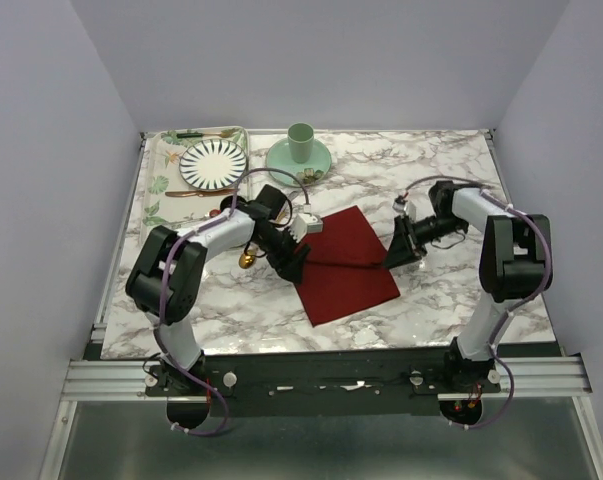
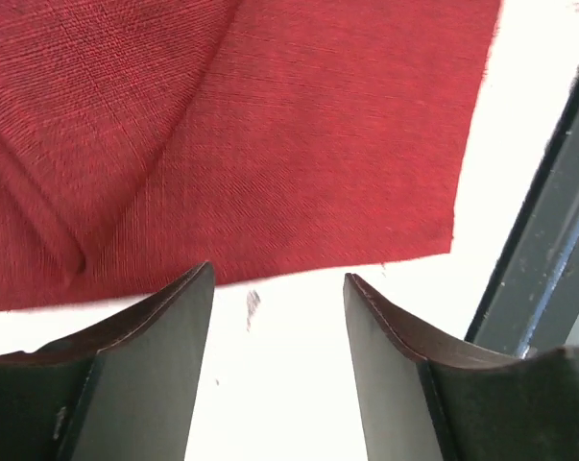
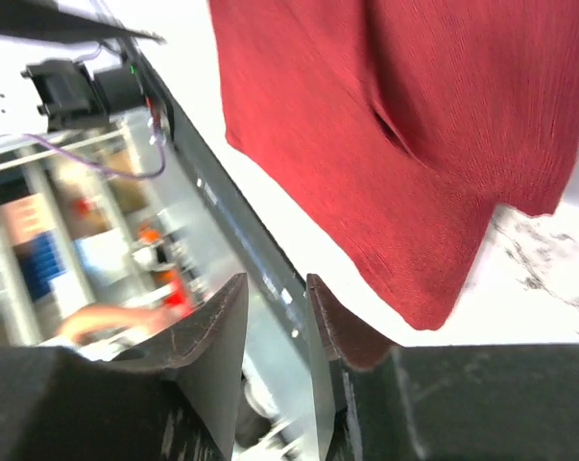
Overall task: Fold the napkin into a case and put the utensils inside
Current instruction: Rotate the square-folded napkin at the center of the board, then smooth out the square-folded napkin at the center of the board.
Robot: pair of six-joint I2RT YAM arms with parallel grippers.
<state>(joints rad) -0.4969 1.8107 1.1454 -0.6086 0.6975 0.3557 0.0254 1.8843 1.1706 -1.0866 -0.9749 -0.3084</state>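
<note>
The dark red napkin [image 1: 346, 265] lies flat on the marble table, with a creased ridge running across its middle between the two grippers. My left gripper [image 1: 296, 262] is low at the napkin's left edge. In the left wrist view it [image 2: 279, 279] is open with only bare table between the fingers, and the napkin's edge [image 2: 270, 144] lies just ahead. My right gripper [image 1: 393, 250] is at the napkin's right edge. Its jaws [image 3: 277, 279] stand a little apart with nothing between them, and the napkin [image 3: 414, 144] lies beside them. A small gold spoon [image 1: 246, 260] lies under the left arm. The knife is hidden.
A patterned tray [image 1: 161, 170] at the back left holds a striped plate [image 1: 213, 163] and thin utensils. A green cup [image 1: 301, 143] stands on a green saucer [image 1: 281, 160] at the back centre. The table's front edge [image 1: 321, 350] runs just below the napkin.
</note>
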